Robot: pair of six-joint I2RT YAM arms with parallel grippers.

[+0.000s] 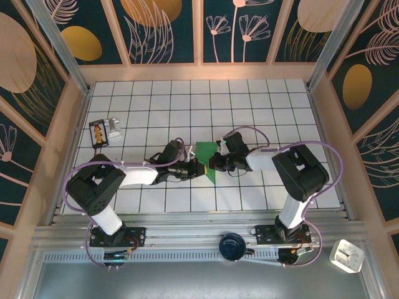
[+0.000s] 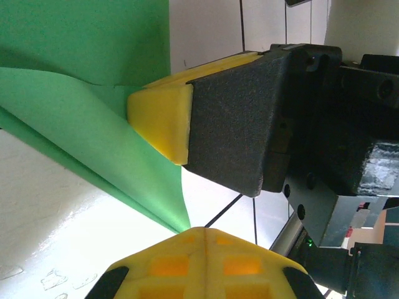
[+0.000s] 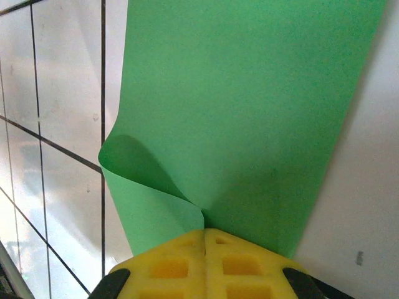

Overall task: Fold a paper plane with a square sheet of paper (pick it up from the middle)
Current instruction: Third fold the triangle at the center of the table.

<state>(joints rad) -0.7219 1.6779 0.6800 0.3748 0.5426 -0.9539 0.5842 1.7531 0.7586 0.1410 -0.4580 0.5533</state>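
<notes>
**Two robot tools pinching a green paper sheet at mid-worktop**

Nearest the viewer, two black robot arms are reaching inward from their bases at the near edge of the white, grid-tiled worktop point(image 1: 262, 106). Their tips are meeting just beside each other near its middle. The left tool point(image 1: 192, 168), with yellow padded fingers, is clenched on an edge of the thin green square sheet of paper point(image 1: 206, 156). From the pinch the paper is sweeping upward in a soft bend. The right tool point(image 1: 215, 163) is also clenched on the sheet, and a small rolled curl is bulging just beside its pads. Beyond the tools, the rest of the sheet is stretching away smooth over the tiles. No sharp crease is showing, so the folding looks to be at an early stage.

To do this step well, the two tools should probably be travelling together. That would be keeping the thin paper lightly taut without tearing it, and lining up the edges before any crease is pressed.

Farther off at the left, well apart, a small black-and-orange device point(image 1: 98, 133) and a grey block point(image 1: 115, 128) are sitting side by side.
</notes>
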